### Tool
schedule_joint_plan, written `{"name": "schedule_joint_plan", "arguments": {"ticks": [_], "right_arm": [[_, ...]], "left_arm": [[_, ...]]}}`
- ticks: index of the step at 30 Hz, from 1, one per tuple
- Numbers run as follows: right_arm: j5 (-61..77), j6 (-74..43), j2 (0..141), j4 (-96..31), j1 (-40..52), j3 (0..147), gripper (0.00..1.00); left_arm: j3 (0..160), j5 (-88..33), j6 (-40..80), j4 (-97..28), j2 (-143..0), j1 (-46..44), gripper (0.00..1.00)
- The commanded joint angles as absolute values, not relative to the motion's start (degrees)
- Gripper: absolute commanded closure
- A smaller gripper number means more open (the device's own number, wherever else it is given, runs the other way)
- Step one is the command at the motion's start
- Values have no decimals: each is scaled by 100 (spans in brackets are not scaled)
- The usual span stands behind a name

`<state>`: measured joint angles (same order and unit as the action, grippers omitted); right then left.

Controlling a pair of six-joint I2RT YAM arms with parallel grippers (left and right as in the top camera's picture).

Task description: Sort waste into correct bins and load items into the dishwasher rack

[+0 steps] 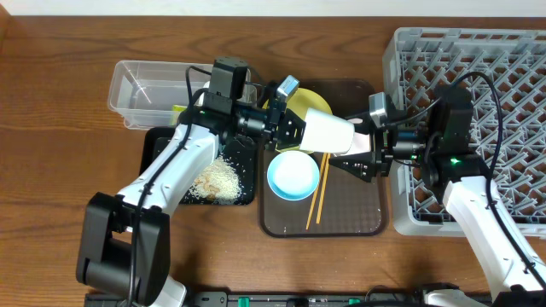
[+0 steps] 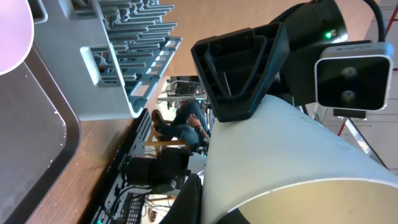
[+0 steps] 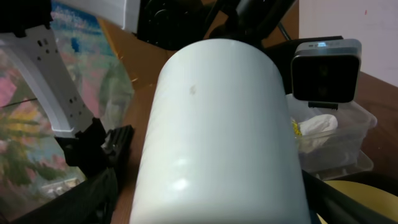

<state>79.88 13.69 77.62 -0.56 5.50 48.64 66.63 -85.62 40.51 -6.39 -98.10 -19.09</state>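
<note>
The white cup is held on its side in the air above the brown tray. My left gripper is shut on the cup's rim. My right gripper is open, its fingers on either side of the cup's base, with a small gap on one side. The blue bowl and the chopsticks lie on the brown tray. The yellow plate is partly hidden behind the cup. The pink bowl is partly in view.
The grey rack stands at the right. The clear tub at the back left holds the napkin and a bit of wrapper. The black tray holds rice scraps.
</note>
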Motion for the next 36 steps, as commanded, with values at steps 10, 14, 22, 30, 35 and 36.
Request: {"name": "schedule_joint_plan", "arguments": {"ticks": [10, 14, 22, 30, 35, 36], "right_arm": [[7926, 1284, 7749, 51, 552, 4934, 32], [7850, 1260, 7749, 150, 545, 4934, 35], [7638, 1177, 7749, 148, 467, 4934, 43], [5666, 709, 7749, -591, 438, 4934, 51], [4722, 711, 7736, -1542, 303, 4941, 64], [4530, 709, 7732, -1752, 263, 4947, 69]], "left_arm": [[6740, -8538, 4062, -633, -9810, -2110, 94], [6740, -8525, 4062, -633, -9810, -2108, 94], [6733, -8060, 3535, -644, -9810, -2108, 54], [6720, -4010, 2877, -2366, -9797, -2021, 27], [6720, -3483, 2202, -2869, -9553, -1737, 23], [6722, -3483, 2082, -2954, -9470, -1653, 22]]}}
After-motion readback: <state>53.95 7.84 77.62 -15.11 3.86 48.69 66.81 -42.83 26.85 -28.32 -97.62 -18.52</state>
